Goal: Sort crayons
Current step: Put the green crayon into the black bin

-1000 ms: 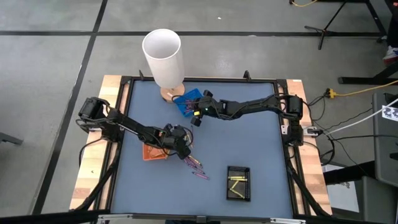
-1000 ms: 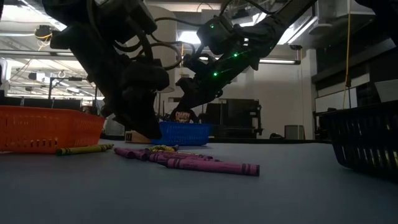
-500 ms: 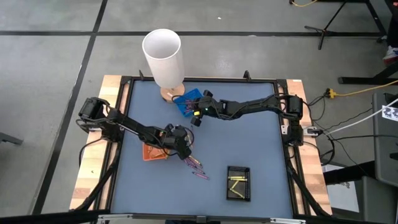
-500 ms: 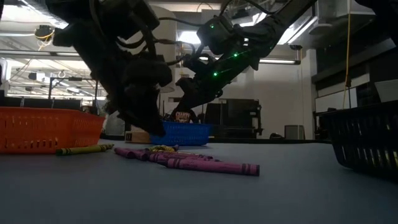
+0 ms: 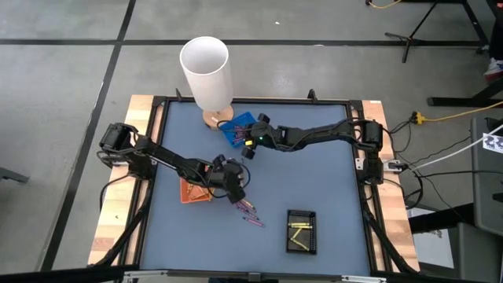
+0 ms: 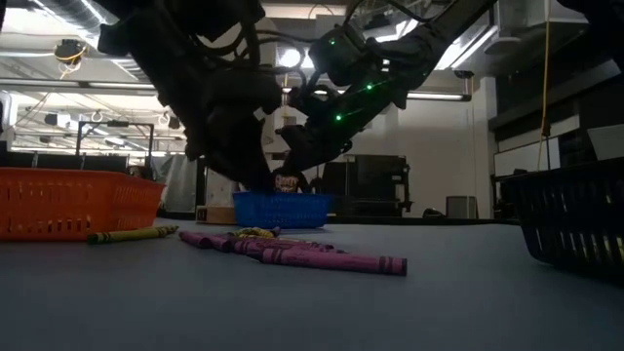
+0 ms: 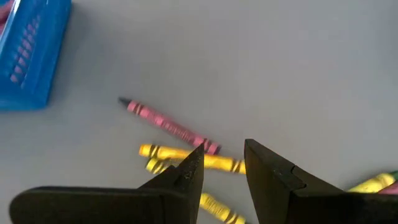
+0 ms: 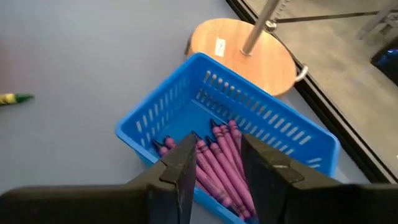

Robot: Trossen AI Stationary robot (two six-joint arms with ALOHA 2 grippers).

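Observation:
Loose crayons lie on the grey table (image 5: pixel 314 173): purple-pink and yellow ones in a small heap (image 5: pixel 248 209), also seen in the low view (image 6: pixel 292 252) and the left wrist view (image 7: pixel 186 155). My left gripper (image 5: pixel 235 191) hovers open and empty above this heap (image 7: pixel 224 158). My right gripper (image 5: pixel 245 141) hovers open above the blue tray (image 5: pixel 236 128), which holds several purple crayons (image 8: pixel 221 165). An orange tray (image 5: pixel 194 191) and a black tray (image 5: pixel 301 230) with yellow crayons (image 5: pixel 297 228) stand on the table.
A tall white cylinder on a round wooden base (image 5: pixel 206 75) stands at the table's far edge next to the blue tray. A single green-yellow crayon (image 6: pixel 132 234) lies beside the orange tray (image 6: pixel 73 200). The table's right half has free room.
My left gripper has risen slightly. Its fingers hold nothing. The crayons have stayed where they were.

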